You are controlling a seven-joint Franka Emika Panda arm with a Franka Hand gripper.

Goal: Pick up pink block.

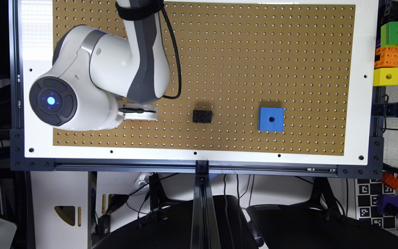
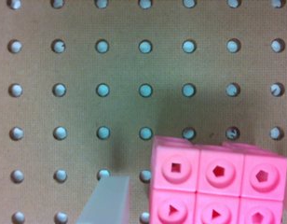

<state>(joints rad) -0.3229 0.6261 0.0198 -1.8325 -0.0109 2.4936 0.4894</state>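
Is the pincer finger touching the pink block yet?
Apart. In the wrist view, a strip of pegboard shows between the left translucent finger and the pink block.

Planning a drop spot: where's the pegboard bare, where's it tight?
Bare: the pegboard above the black brick and blue cube, plus the gap between them. Tight: the exterior view's left, under the arm, with the pink block beside a finger.

We see the white arm (image 1: 116, 65) bent over the exterior view's left side, its blue-lit joint cap (image 1: 51, 101) facing the camera. Our gripper (image 1: 140, 112) points down; two pale translucent fingers show in the wrist view.
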